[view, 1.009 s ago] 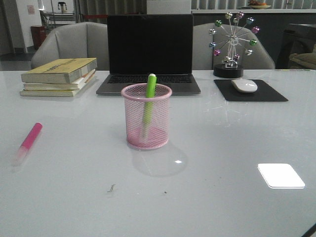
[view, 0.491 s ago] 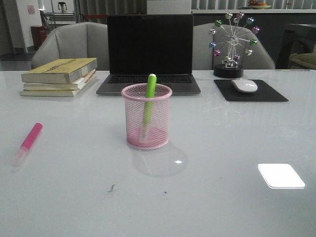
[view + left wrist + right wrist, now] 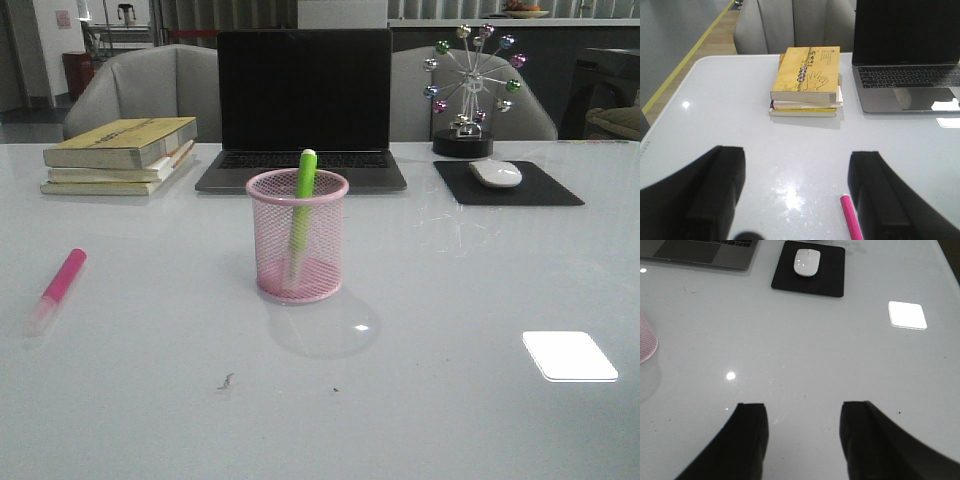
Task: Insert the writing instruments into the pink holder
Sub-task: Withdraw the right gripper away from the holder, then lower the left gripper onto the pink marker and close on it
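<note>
Black left claw spread open above the surface, gripping nothing, pink marker lying flat just inside one finger. Right claw likewise parted and empty over bare glossy surface. Farther out, pink holder upright at centre, green marker leaning inside. Beyond, stacked books, laptop, mouse on black pad.
</note>
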You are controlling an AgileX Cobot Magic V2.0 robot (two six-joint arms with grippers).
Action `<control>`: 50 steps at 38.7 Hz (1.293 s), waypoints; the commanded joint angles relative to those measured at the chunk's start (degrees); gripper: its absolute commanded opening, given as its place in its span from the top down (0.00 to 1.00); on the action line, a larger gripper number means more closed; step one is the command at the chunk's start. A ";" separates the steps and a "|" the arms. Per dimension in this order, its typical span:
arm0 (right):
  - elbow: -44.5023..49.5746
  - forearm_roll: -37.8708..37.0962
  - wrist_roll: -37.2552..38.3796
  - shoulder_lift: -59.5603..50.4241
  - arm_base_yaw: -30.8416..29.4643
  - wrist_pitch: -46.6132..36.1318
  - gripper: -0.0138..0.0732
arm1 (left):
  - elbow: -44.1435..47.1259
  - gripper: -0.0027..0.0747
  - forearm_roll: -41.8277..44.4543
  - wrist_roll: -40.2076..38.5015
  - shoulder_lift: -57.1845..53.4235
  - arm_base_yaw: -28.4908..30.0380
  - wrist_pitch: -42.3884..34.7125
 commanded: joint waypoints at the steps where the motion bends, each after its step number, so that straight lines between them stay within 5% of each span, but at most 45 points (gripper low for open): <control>1: -1.42 -3.58 1.19 0.43 -0.41 -4.41 0.33 | -6.83 0.31 -1.33 -0.21 2.88 -0.04 -0.63; 23: -1.42 -4.35 1.19 0.43 -0.41 -4.41 0.33 | -35.68 0.32 -8.73 -0.21 32.57 -0.68 27.23; 50: -1.42 -5.77 1.19 0.43 -0.41 4.69 0.33 | -36.86 0.32 -7.30 -0.21 51.45 -6.89 28.47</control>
